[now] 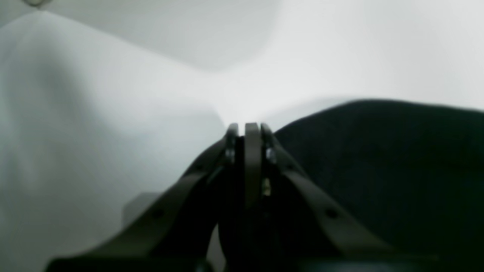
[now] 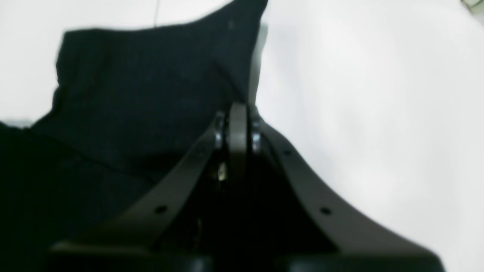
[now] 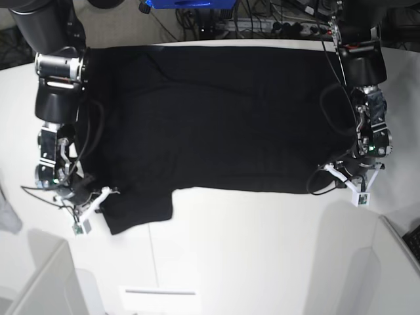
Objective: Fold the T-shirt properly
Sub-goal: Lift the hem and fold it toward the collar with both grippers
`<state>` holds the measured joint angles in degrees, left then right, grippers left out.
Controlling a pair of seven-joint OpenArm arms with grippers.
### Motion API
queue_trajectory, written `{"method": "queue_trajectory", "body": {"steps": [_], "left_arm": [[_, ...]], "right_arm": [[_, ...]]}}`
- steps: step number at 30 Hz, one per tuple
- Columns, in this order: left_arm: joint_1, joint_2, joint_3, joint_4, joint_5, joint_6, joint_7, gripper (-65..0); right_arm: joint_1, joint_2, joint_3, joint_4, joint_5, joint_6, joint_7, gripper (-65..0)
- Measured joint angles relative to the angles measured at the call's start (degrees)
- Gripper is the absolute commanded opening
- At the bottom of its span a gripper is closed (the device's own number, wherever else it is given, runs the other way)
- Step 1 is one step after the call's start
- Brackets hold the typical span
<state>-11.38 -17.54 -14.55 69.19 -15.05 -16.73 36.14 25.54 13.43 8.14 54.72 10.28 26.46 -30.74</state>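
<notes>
The black T-shirt (image 3: 216, 118) lies spread flat, plain side up, across the white table (image 3: 249, 249), with one sleeve (image 3: 141, 210) sticking out toward the front left. My right gripper (image 3: 105, 195) is at that sleeve's outer edge. In the right wrist view its jaws (image 2: 238, 109) are pressed together, and the black cloth (image 2: 143, 87) rises from the tips. My left gripper (image 3: 327, 170) is at the shirt's front right edge. In the left wrist view it (image 1: 251, 126) is shut, with the dark cloth (image 1: 378, 158) meeting its tips on the right.
A pale grey cloth scrap (image 3: 6, 216) lies at the table's left edge. Cables and a blue object (image 3: 184, 3) run behind the table. White raised panels stand at the front left (image 3: 39, 282) and front right (image 3: 354, 262).
</notes>
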Motion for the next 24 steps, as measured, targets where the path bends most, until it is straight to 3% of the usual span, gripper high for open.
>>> {"method": "queue_trajectory", "body": {"steps": [8,11,24], "left_arm": [[6.2,3.9,-4.7,11.6,-0.2,-0.4,0.9,-65.0],[7.9,4.1,-5.7,15.9,0.1,0.0,4.2,-65.0],[14.7,4.5,-5.6,27.9,0.0,-0.2,4.4,-65.0]], "right_arm": [[-1.3,0.0,0.1,0.9,0.2,0.0,-1.1,-65.0],[-2.5,0.0,0.2,0.9,0.1,0.0,-1.2,-65.0],[-12.1,1.4,0.3,15.2,0.1,0.1,-3.3,-65.0]]}}
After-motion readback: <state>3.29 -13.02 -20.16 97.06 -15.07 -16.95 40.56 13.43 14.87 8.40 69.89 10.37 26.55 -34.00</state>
